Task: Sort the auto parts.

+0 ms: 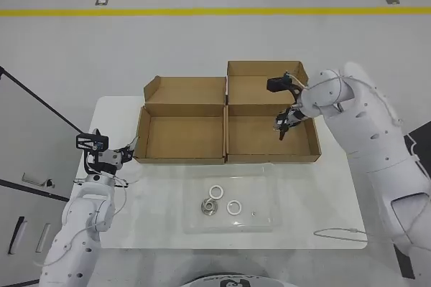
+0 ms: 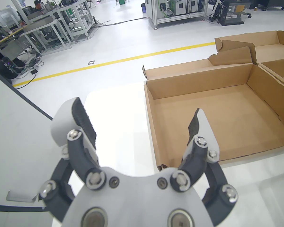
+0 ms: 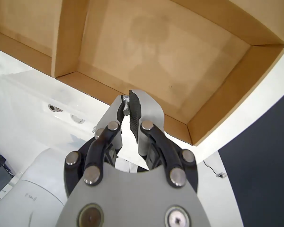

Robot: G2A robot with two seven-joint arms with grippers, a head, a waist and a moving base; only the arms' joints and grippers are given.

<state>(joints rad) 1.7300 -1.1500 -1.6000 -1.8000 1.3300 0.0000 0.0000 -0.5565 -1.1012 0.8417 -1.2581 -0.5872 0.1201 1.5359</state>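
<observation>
My right gripper [image 3: 126,103] is shut on a small metal bolt [image 3: 126,106] and hangs over the right cardboard box [image 1: 310,136], seen from above at the right gripper [image 1: 282,131]. My left gripper [image 2: 137,116] stands open with nothing between its fingers, at the table's left edge beside the left cardboard box [image 2: 153,128]; from above the left gripper [image 1: 129,147] sits just left of that box [image 1: 142,133]. On the clear tray [image 1: 266,215] lie two white rings [image 1: 217,191] [image 1: 234,207], a metal bearing-like part [image 1: 209,207] and a tiny part [image 1: 253,212].
The two boxes stand side by side at the back of the white table [image 1: 323,222], lids folded back. A thin cable [image 1: 337,233] lies at the table's front right corner. A light grey panel [image 1: 21,122] stands left of the table.
</observation>
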